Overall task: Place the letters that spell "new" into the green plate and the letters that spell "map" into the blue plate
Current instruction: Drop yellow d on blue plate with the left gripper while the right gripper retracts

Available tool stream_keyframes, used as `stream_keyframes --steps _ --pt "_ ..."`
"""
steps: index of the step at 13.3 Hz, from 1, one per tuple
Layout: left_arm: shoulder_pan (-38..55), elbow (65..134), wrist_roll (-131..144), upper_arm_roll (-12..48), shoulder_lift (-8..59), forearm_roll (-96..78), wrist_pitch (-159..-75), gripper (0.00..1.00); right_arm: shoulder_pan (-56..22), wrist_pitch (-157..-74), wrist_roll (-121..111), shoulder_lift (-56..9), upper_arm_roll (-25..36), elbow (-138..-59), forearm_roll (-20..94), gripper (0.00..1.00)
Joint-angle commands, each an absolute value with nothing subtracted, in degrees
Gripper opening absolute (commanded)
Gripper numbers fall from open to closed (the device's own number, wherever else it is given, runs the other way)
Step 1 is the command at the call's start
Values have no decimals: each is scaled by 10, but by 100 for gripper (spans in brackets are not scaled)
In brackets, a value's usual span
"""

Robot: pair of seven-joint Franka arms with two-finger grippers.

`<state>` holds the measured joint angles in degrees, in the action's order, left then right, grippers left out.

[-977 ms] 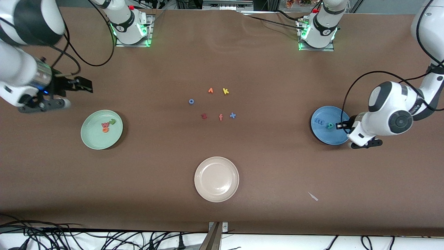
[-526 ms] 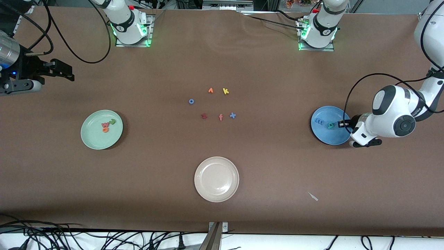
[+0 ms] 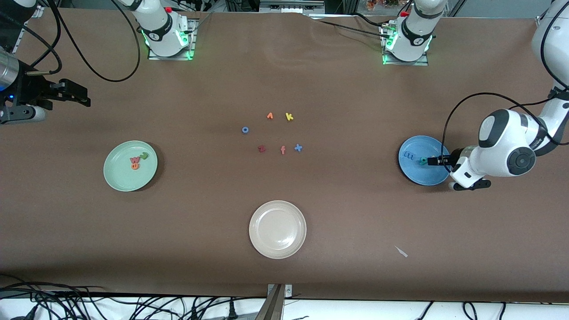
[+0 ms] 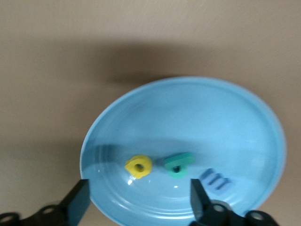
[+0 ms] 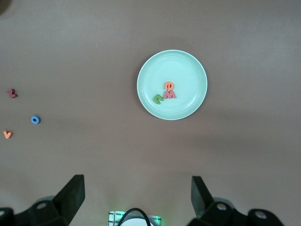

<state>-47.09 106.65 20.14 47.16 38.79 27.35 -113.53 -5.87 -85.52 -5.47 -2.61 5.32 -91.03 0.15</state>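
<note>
Over the blue plate, at the left arm's end of the surface, the left gripper hangs low with its fingers spread apart and nothing between them. Beneath it, seen from the left wrist, the yellow a, the teal p and the blue m lie in a row inside the blue plate, each apart from its neighbour, the yellow a directly between the two released fingers. From the front camera the teal p shows just beside the gripper's tips and the blue m lies farther from them, toward the plate's rim; the yellow a is hidden there. Up at the right arm's end of the surface, the right gripper waits in the air with its fingers wide and empty, well apart from the green plate, which lies below it in the right wrist view. Inside the green plate the olive-green n, the orange e and the salmon-pink w sit bunched together, touching or nearly so. Between the two grippers, mid-surface, lie loose letters: an orange v-like letter, a yellow k, a blue o, a dark red letter, a salmon f and a blue x. Nearer the front camera than these rests a cream-white plate, bare.
</note>
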Motion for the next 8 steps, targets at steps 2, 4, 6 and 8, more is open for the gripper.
stream_keyframes --steps 2,4,6,8 --pt "-460 1016 203 497 369 282 -1084 100 -49 -859 -47 -35 46 -892 -6 100" --pt "-460 1015 203 497 371 282 -1084 100 -48 -859 -47 -35 46 -892 -6 100" --pt "-460 1012 203 497 369 280 -1084 100 -48 -858 -47 -35 46 -892 -6 100" --pt "-459 1012 204 497 369 282 -1084 100 -48 -858 -47 -35 46 -892 -6 100"
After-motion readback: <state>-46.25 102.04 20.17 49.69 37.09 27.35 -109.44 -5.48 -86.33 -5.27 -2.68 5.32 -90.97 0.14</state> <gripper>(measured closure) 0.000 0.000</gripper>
